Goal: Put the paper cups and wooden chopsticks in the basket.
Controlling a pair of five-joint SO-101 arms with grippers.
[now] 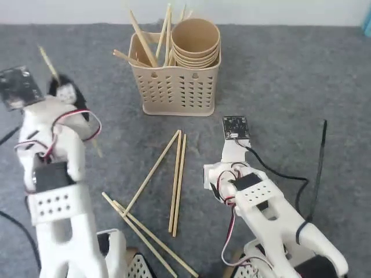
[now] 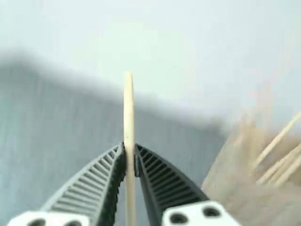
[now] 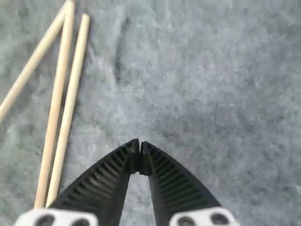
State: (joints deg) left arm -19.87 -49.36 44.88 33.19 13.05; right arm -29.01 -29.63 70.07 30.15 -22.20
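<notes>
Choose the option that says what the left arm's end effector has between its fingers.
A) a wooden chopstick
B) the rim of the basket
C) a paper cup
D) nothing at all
A: in the left wrist view the left end effector is closed on a single wooden chopstick, which sticks out past the tips.
</notes>
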